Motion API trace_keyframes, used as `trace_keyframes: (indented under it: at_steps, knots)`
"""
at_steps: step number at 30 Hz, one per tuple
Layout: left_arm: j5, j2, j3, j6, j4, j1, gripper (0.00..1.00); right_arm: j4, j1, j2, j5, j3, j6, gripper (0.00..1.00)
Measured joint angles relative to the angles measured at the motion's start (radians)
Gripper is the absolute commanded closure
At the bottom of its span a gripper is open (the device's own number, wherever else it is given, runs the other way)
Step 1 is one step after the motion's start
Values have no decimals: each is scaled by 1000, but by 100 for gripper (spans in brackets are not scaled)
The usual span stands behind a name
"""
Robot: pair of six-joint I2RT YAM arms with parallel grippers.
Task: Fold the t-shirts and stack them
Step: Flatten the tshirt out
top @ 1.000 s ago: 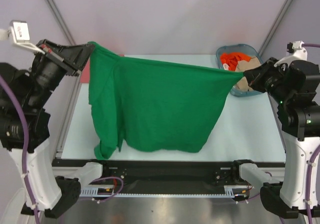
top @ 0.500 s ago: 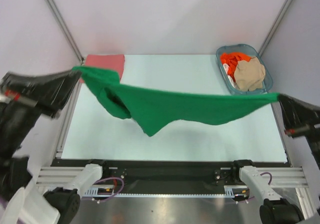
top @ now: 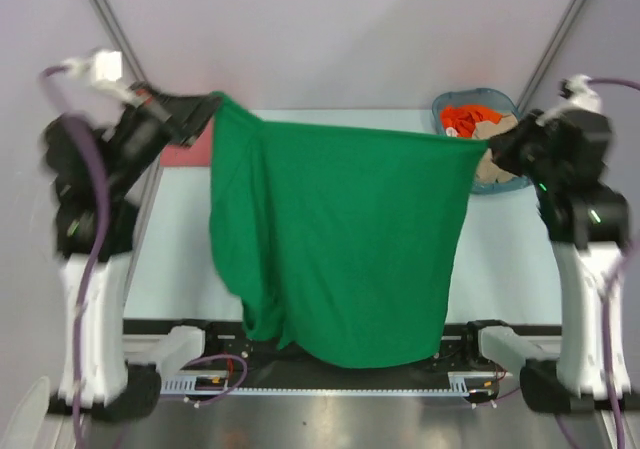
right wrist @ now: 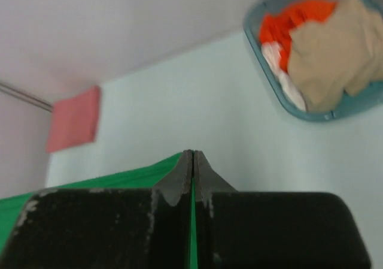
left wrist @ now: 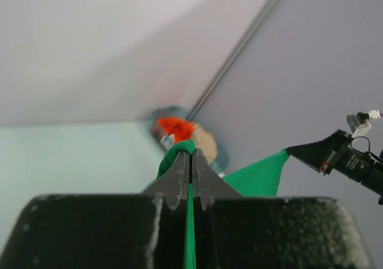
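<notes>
Left wrist: green t-shirt (left wrist: 254, 176) within hand (left wrist: 191, 156)

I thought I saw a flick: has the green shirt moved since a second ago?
Yes, nearer: the green shirt now hangs over the black rail, earlier short of it.

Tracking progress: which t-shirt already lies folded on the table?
The salmon-pink t-shirt, flat at the far left corner. The green t-shirt hangs in midair; the orange-red t-shirt and beige t-shirt sit in the basket.
</notes>
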Motion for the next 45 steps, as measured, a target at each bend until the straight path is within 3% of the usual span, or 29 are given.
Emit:
trace_keyframes:
  at_steps: [7, 11, 14, 15, 17, 18, 20, 22, 23, 24, 27, 28, 32, 33, 38, 42, 44, 45]
  knots:
    - [-53, 541, -56, 66, 142, -1, 100, 212, 3, 401, 91, -236, -12, 100]
    - [-90, 846, 90, 129, 92, 0, 100, 274, 21, 588, 109, -210, -36, 100]
    - [-91, 1043, 307, 153, 51, 1, 99, 300, 39, 724, 137, -119, -67, 94]
    - [-89, 1106, 399, 153, 39, 2, 97, 286, 47, 766, 147, -73, -79, 94]
    - [-90, 1200, 542, 156, 35, 3, 75, 277, 59, 838, 163, 19, -102, 91]
    - [-91, 1222, 580, 154, 29, 3, 68, 277, 64, 864, 171, 55, -113, 82]
    - [-107, 1225, 587, 160, 21, 3, 53, 274, 78, 882, 190, 85, -137, 78]
    - [-131, 1187, 526, 179, 20, 3, 34, 256, 89, 878, 211, 86, -149, 65]
    - [-145, 1155, 471, 191, 19, 3, 30, 250, 98, 875, 213, 85, -151, 61]
    - [-164, 1112, 393, 203, 20, 3, 25, 248, 106, 869, 212, 79, -154, 48]
    - [-200, 990, 198, 229, -1, 3, 22, 241, 123, 816, 212, 18, -149, 19]
    - [-213, 938, 129, 235, -13, 3, 23, 238, 130, 787, 212, -15, -141, 1]
    - [-257, 674, -192, 229, -23, -20, 33, 261, 155, 620, 204, -175, -117, 0]
    - [-266, 609, -259, 220, -14, -31, 42, 264, 158, 569, 195, -217, -90, 0]
    - [-307, 181, -653, 63, 2, -193, 57, 334, 52, 303, -26, -407, 19, 2]
    - [-386, -82, -938, -124, 15, -388, 55, 328, 66, 221, -114, -478, 23, 18]
    - [-409, -130, -1037, -191, 2, -447, 53, 315, 116, 220, -141, -522, 21, 25]
    - [-425, -128, -1073, -217, 3, -463, 54, 308, 154, 224, -153, -558, 21, 33]
